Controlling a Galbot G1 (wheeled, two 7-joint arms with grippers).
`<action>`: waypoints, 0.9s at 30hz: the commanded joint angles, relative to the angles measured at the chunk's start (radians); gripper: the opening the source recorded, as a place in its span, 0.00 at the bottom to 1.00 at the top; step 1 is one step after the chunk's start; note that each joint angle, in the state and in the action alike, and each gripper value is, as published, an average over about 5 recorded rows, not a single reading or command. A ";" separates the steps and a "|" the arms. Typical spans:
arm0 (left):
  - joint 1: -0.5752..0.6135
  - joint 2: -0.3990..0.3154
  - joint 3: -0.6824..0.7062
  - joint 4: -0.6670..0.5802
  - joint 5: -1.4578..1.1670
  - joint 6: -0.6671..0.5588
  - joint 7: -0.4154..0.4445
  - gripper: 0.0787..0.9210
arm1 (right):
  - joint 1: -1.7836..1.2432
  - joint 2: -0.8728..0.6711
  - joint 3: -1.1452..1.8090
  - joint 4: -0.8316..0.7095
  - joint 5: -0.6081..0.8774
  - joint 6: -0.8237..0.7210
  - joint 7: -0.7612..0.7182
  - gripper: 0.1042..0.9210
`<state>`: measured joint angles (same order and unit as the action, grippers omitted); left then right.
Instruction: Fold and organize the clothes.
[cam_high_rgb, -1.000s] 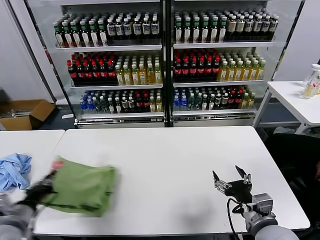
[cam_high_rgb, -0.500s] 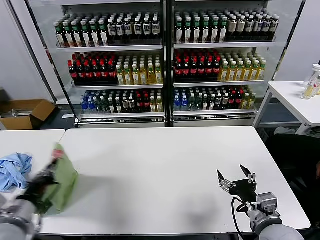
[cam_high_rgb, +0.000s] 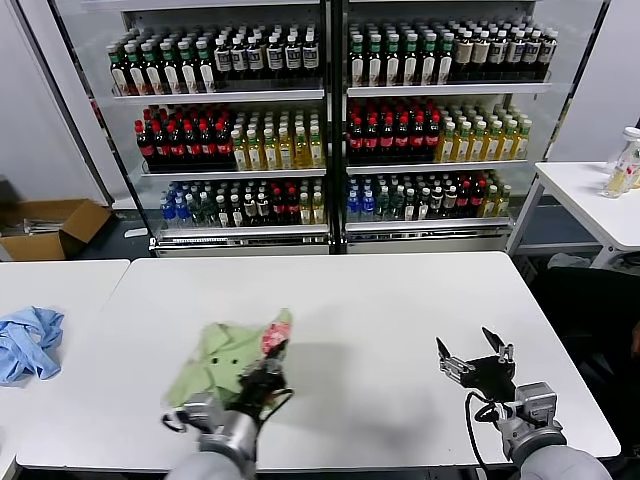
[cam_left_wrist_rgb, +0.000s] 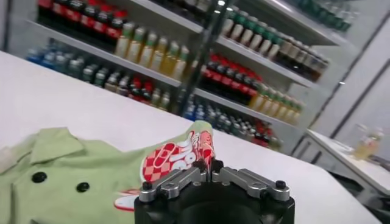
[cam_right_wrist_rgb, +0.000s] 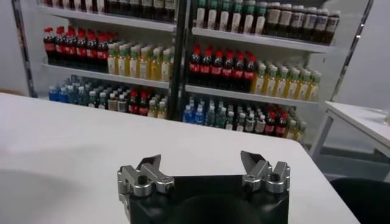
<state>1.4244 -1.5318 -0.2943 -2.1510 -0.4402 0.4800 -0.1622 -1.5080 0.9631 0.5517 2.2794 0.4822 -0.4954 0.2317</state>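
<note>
The light green polo shirt (cam_high_rgb: 225, 355) hangs bunched from my left gripper over the white table (cam_high_rgb: 380, 310) at the front left of centre, collar and dark buttons showing, with its red-and-white checkered print (cam_high_rgb: 272, 338) raised at the right. My left gripper (cam_high_rgb: 262, 378) is shut on the printed part of the shirt; in the left wrist view its jaws (cam_left_wrist_rgb: 210, 171) pinch the checkered fabric (cam_left_wrist_rgb: 177, 159). My right gripper (cam_high_rgb: 475, 358) hovers open and empty over the table's front right; its fingers (cam_right_wrist_rgb: 149, 165) stand wide apart.
A light blue cloth (cam_high_rgb: 28, 340) lies on the neighbouring table at the far left. Drink coolers full of bottles (cam_high_rgb: 330, 120) stand behind. A side table (cam_high_rgb: 590, 195) is at the right, a cardboard box (cam_high_rgb: 50, 228) on the floor at the left.
My left gripper has swung the shirt from the table's far left edge rightwards toward the middle front, and the shirt now hangs from it with collar and print showing. The right gripper barely moved.
</note>
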 joint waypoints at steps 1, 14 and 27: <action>-0.088 -0.114 0.195 0.098 0.155 -0.066 -0.020 0.02 | 0.017 -0.007 0.003 -0.005 0.006 0.001 0.000 0.88; -0.141 -0.004 0.035 0.002 0.068 -0.088 0.046 0.40 | 0.104 -0.011 -0.036 -0.037 0.079 -0.012 0.002 0.88; 0.057 0.259 -0.433 -0.064 0.179 -0.224 0.185 0.83 | 0.358 0.174 -0.639 -0.247 0.146 -0.069 0.052 0.88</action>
<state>1.3672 -1.4394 -0.3996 -2.1521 -0.2987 0.3332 -0.0605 -1.3401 1.0082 0.3155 2.1999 0.5979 -0.5374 0.2596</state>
